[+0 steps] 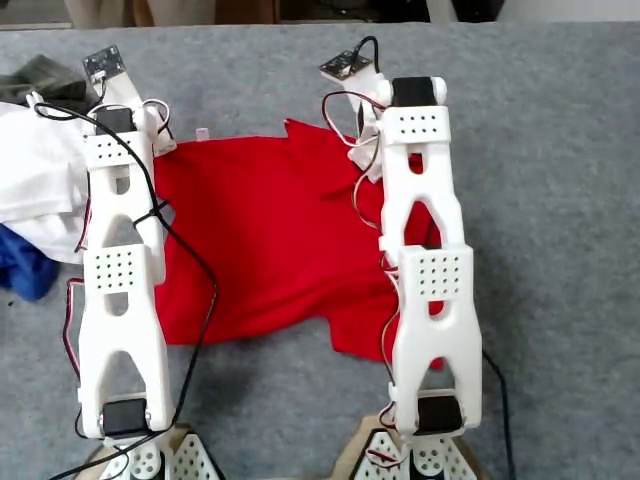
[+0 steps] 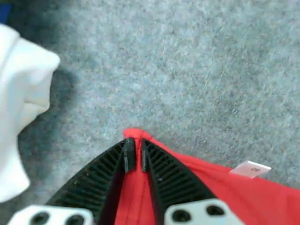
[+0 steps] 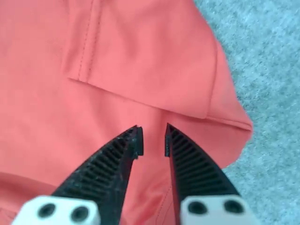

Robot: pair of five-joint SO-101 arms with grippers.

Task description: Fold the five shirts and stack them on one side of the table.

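**Two claws on a spread red shirt**

A red shirt [image 1: 270, 240] lies spread and slightly rumpled on the grey tabletop [image 1: 560, 200] between the two arms. The left claw [image 2: 135, 157] is closed on a corner of its edge, with red cloth pinched between the tips, near a small white tag [image 2: 251, 168]. The right claw [image 3: 153, 138] is parted a little over a folded-over flap with a stitched hem and grips nothing. The cloth looks light and limp and likely to sag, so corners and hems seem the best holds. A white shirt [image 1: 35, 180] and a blue cloth [image 1: 22, 265] are heaped beside the left arm.
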